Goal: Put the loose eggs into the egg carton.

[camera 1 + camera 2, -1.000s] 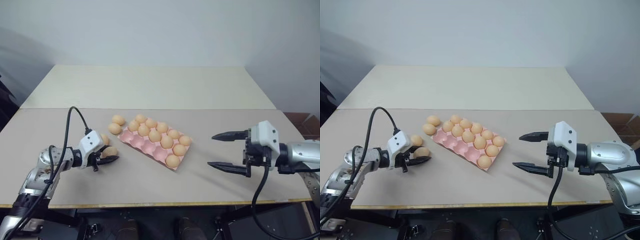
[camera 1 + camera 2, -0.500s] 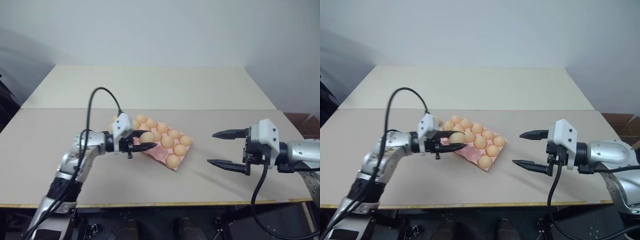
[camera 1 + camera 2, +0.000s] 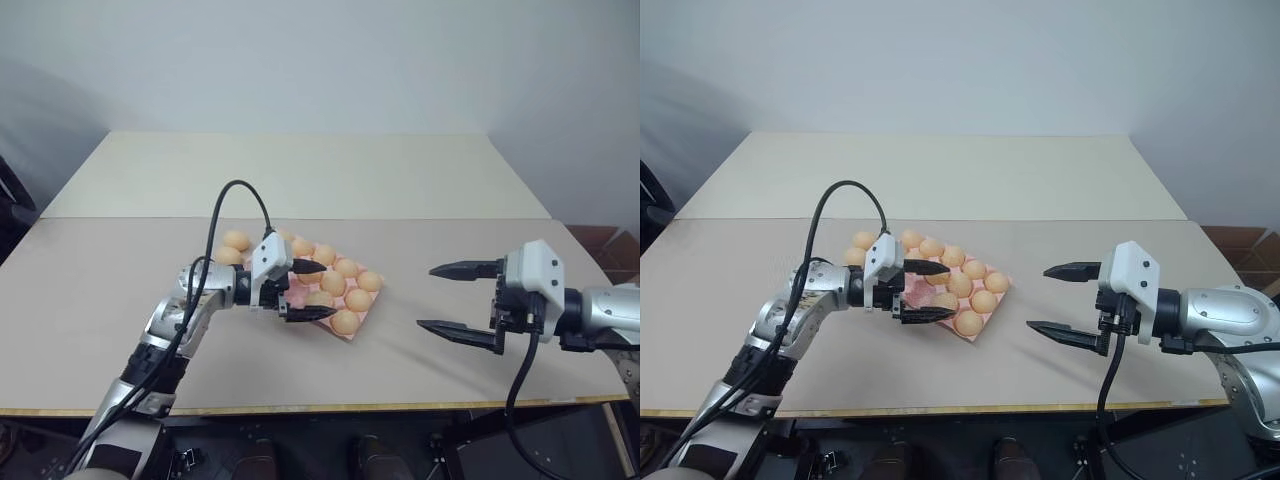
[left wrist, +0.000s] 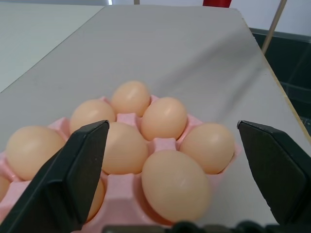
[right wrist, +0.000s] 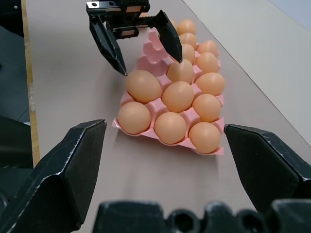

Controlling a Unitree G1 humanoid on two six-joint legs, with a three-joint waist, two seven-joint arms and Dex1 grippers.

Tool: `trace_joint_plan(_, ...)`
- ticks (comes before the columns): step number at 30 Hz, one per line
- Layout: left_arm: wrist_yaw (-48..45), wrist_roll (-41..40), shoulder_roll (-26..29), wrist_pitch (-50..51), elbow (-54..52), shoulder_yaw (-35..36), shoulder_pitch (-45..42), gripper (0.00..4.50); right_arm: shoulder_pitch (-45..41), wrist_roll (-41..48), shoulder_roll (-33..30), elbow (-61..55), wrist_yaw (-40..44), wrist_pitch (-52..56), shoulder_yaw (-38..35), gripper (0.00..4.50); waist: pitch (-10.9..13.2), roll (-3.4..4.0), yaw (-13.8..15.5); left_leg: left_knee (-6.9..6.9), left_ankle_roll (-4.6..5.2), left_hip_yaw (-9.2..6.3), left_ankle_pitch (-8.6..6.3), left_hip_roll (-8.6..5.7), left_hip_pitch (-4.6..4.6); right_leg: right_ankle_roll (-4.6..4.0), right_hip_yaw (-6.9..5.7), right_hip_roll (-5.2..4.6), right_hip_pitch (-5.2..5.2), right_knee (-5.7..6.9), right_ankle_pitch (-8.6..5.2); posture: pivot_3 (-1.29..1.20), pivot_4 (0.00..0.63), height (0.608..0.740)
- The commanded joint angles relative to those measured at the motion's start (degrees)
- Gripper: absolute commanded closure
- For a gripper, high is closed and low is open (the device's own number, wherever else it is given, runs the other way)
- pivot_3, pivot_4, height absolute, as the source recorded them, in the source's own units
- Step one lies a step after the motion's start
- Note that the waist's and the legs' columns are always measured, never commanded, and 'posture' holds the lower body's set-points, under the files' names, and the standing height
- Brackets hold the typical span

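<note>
The pink egg carton [image 5: 151, 50] lies slantwise at the table's middle, most of its cups filled with tan eggs. My left gripper [image 3: 312, 290] hovers open over the carton's near left part, one finger on each side of an egg [image 5: 143, 86] that sits in a cup, touching neither finger. Two loose eggs [image 3: 236, 240] [image 3: 228, 257] lie on the table just left of the carton, behind my left wrist. To the carton's right my right gripper [image 3: 428, 297] hangs open and empty, pointing at it.
The grey table [image 3: 120, 280] ends in a front edge [image 3: 300, 408] close to me. A second, lighter table [image 3: 300, 170] adjoins behind. My left arm's black cable [image 3: 225, 200] arcs above the loose eggs.
My left gripper carried an egg from the table's left side rightward to the carton and opened. The egg now rests in a cup. The right arm stayed still.
</note>
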Motion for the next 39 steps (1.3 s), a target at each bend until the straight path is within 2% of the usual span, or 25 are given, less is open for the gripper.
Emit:
trace_joint_plan(1, 0.4, -3.1, 3.1, 0.5, -3.3, 6.0, 0.1, 0.03, -1.0, 1.1, -0.7, 0.0, 0.7, -0.2, -1.6, 0.0, 0.0, 0.0, -0.1, 0.0, 0.0, 0.0, 0.0, 0.01, 0.0, 0.0, 0.0, 0.0, 0.0, 0.0, 0.0, 0.0, 0.15, 0.74)
trace_joint_plan(5, -0.7, -5.7, 10.0, 2.5, -6.2, 12.5, 3.6, 0.03, -3.5, 3.2, 0.0, 1.7, 2.1, 0.1, -0.9, 0.0, 0.0, 0.01, -0.7, -0.01, 0.0, 0.01, 0.0, 0.03, 0.04, 0.0, 0.01, 0.01, 0.0, 0.0, 0.0, 0.0, 0.15, 0.74)
trace_joint_plan(11, 0.4, -6.9, 20.7, 3.7, -8.4, 24.4, 14.3, 0.03, -9.5, 9.1, 2.2, 4.6, 2.9, 2.7, -0.7, 0.0, 0.0, 0.01, -1.2, -0.03, 0.0, 0.02, -0.01, 0.09, 0.09, -0.02, -0.01, 0.01, 0.0, -0.01, -0.01, 0.0, 0.15, 0.74)
trace_joint_plan(16, 3.6, -6.9, 23.7, 4.5, -9.3, 32.4, 22.4, 0.03, -12.4, 9.2, 3.0, 6.7, 4.1, 2.7, 1.1, 0.0, 0.0, 0.0, -0.9, -0.05, -0.01, 0.03, -0.01, 0.1, 0.07, -0.1, -0.08, -0.04, -0.01, -0.02, -0.06, 0.0, 0.15, 0.74)
trace_joint_plan(21, 6.5, -7.0, 23.8, 5.7, -10.8, 37.1, 27.9, 0.03, -13.9, 9.1, 3.0, 8.1, 5.5, 2.4, 2.2, 0.0, 0.0, 0.01, -0.5, -0.06, -0.01, 0.1, -0.01, 0.08, 0.07, -0.36, -0.09, -0.12, -0.03, -0.03, -0.22, 0.0, 0.15, 0.74)
trace_joint_plan(26, 10.1, -6.1, 22.6, 6.9, -10.7, 35.7, 28.7, 0.03, -14.3, 8.7, 3.0, 8.4, 6.2, 2.4, 2.6, 0.0, 0.0, 0.01, 0.0, -0.08, -0.02, 0.11, -0.02, 0.08, 0.08, -0.37, -0.09, -0.12, -0.05, -0.02, -0.22, 0.0, 0.15, 0.74)
trace_joint_plan(39, 23.9, -1.8, 15.8, 19.4, -7.3, 21.5, 15.6, 0.03, -12.8, 8.2, 2.1, 6.8, 5.8, 2.5, 1.6, 0.0, 0.0, -0.02, 0.2, -0.08, -0.01, 0.11, -0.01, 0.06, 0.06, -0.02, -0.07, -0.09, -0.02, -0.02, 0.0, 0.0, 0.15, 0.74)
